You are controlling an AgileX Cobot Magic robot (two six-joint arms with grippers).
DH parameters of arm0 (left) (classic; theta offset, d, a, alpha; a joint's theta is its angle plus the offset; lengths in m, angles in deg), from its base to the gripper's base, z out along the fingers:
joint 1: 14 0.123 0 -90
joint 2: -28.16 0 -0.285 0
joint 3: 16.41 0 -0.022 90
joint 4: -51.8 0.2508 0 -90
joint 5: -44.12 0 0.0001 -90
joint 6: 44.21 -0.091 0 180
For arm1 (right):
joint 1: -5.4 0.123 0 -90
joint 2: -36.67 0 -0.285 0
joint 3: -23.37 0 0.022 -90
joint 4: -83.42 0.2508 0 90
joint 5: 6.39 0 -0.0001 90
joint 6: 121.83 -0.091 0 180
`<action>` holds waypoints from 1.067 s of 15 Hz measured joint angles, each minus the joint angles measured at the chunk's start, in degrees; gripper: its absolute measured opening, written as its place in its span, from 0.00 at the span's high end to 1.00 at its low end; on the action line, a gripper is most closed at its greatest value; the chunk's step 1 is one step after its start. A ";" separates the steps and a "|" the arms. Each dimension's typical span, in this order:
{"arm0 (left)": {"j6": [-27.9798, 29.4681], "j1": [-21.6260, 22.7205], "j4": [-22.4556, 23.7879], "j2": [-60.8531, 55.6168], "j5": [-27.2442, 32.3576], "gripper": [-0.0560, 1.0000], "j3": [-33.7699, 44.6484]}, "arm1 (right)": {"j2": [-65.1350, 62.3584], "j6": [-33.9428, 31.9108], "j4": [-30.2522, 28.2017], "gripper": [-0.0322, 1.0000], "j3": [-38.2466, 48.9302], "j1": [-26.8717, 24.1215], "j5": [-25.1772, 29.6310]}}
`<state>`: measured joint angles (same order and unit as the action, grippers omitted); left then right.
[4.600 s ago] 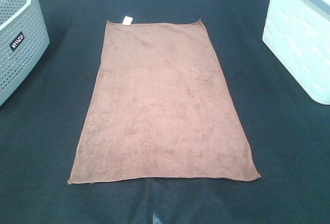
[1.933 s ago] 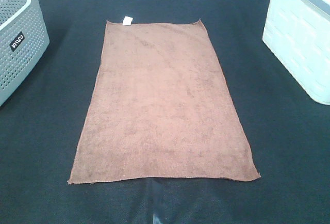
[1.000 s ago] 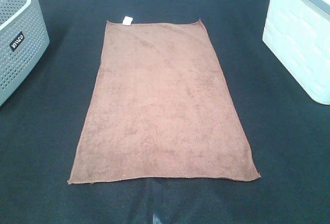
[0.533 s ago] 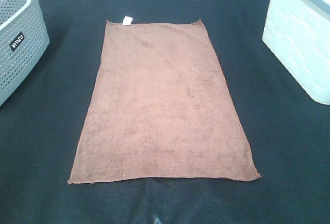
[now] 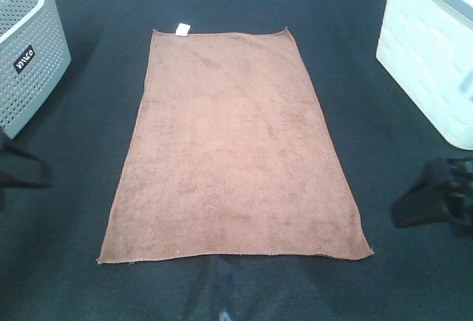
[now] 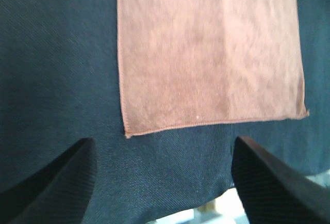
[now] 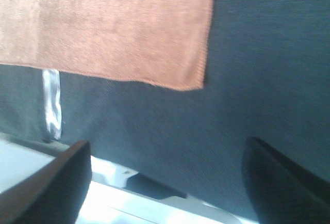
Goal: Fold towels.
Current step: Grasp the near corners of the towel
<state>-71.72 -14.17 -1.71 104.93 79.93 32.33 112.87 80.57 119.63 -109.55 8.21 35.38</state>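
Observation:
The reddish-brown towel (image 5: 233, 143) lies flat and unfolded on the black table cloth (image 5: 74, 262), its long side running away from me. Its small white tag (image 5: 182, 29) is at the far short edge. My left gripper (image 5: 21, 167) shows at the left edge, apart from the towel. In the left wrist view it (image 6: 162, 182) is open and empty, above the table just off the towel's (image 6: 206, 53) near corner. My right gripper (image 5: 436, 201) is at the right edge, also apart from the towel. In the right wrist view it (image 7: 165, 188) is open and empty near the towel's (image 7: 103, 22) other near corner.
A grey perforated basket (image 5: 29, 55) stands at the far left. A white basket (image 5: 429, 55) stands at the far right. A strip of white tape (image 7: 51, 102) lies on the table cloth near the front edge, below the towel's near hem.
Both grippers have come into the high view, one at the left edge and one at the right. The towel has not moved.

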 joint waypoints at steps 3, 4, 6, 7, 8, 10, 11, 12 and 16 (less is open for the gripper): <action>-10.31 0.00 -9.28 9.17 -0.63 0.29 0.00 | 9.11 9.22 7.45 0.24 0.06 0.00 -4.41; -14.32 0.00 -12.55 12.43 -1.32 0.29 0.00 | 12.43 13.24 10.94 0.24 0.06 0.00 -4.98; -22.92 0.00 -19.88 18.68 -1.83 0.29 -0.06 | 18.62 20.63 18.16 0.24 -0.06 0.00 -6.02; -28.07 0.00 -23.95 23.15 -1.95 0.29 0.00 | 21.72 24.98 22.52 0.24 -0.06 0.00 -6.82; -30.42 0.00 -26.07 25.55 -2.01 0.29 0.00 | 22.69 26.59 23.95 0.24 -0.06 0.00 -6.88; -35.24 0.00 -30.60 30.08 -2.12 0.29 0.00 | 25.95 32.54 29.34 0.25 -0.11 0.00 -7.45; -37.47 0.00 -32.72 31.97 -2.18 0.29 -0.06 | 26.93 33.86 30.77 0.25 -0.11 0.00 -7.79; -39.25 0.00 -34.43 33.35 -2.18 0.29 -0.06 | 27.96 35.07 31.86 0.25 -0.11 0.00 -8.08; -42.91 -0.34 -38.10 35.98 -1.55 0.29 -0.17 | 33.06 37.70 33.58 0.27 -2.12 0.00 -9.05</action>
<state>-114.63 -14.52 -39.81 140.91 78.38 32.16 145.93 118.27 153.21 -111.67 8.21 26.33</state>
